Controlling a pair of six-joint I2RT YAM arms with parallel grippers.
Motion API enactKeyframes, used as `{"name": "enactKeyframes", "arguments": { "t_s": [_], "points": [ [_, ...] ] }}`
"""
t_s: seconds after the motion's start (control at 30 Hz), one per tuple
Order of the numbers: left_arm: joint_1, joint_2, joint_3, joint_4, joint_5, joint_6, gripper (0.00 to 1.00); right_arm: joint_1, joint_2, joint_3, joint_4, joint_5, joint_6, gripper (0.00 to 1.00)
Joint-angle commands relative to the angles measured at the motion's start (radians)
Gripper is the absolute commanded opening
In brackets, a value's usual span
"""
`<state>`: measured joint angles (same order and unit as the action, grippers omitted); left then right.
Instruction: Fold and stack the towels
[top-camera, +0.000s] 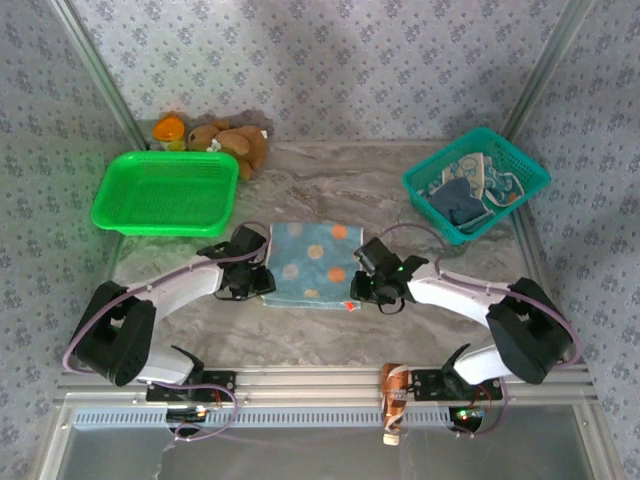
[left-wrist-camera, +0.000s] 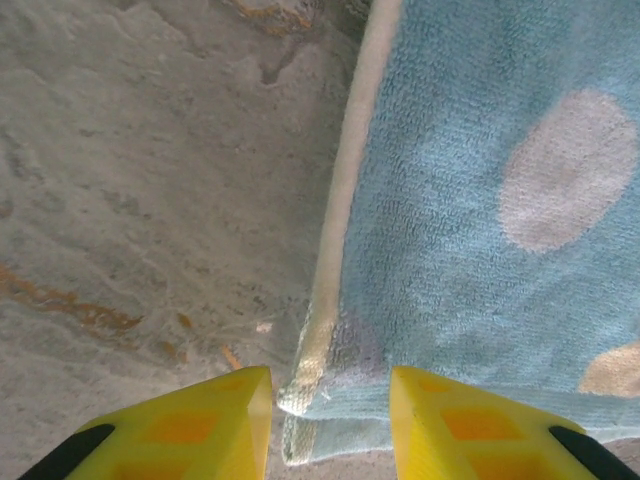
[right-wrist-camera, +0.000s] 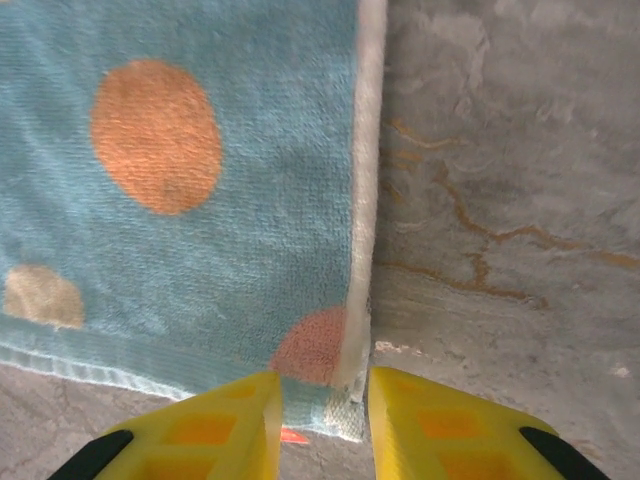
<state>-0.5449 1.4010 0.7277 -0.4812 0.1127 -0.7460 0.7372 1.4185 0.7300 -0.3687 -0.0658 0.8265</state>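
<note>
A light blue towel (top-camera: 310, 262) with cream and orange polka dots lies flat in the middle of the table. My left gripper (top-camera: 262, 283) is down at its near left corner. In the left wrist view the yellow fingers (left-wrist-camera: 215, 420) straddle that doubled corner of the towel (left-wrist-camera: 470, 260), the left gripper (left-wrist-camera: 330, 400) open and the towel running on past the right finger. My right gripper (top-camera: 358, 290) is at the near right corner. There the towel (right-wrist-camera: 220, 250) ends between the narrowly open jaws of the right gripper (right-wrist-camera: 322, 410). More towels (top-camera: 470, 195) lie crumpled in the teal basket (top-camera: 420, 190).
A green basket (top-camera: 110, 215) stands at the back left. Behind it lie a brown plush toy (top-camera: 232, 140) and an orange toy (top-camera: 170, 128). A brown object (top-camera: 393, 400) hangs at the table's front rail. A small red scrap (right-wrist-camera: 292, 436) lies under the towel's near right corner.
</note>
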Motion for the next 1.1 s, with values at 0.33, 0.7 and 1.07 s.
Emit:
{"name": "enactKeyframes", "arguments": {
  "t_s": [0.33, 0.7, 1.07],
  "points": [
    [0.004, 0.047, -0.018, 0.042, 0.023, 0.053, 0.33, 0.005, 0.065, -0.002, 0.025, -0.022, 0.074, 0.30],
    [0.002, 0.039, -0.011, 0.022, 0.010, 0.051, 0.07, 0.009, 0.063, 0.020, 0.021, -0.023, 0.054, 0.18],
    [-0.009, -0.022, 0.031, -0.066, -0.013, 0.044, 0.00, 0.009, 0.016, 0.053, -0.071, 0.022, 0.010, 0.05]
  ]
}}
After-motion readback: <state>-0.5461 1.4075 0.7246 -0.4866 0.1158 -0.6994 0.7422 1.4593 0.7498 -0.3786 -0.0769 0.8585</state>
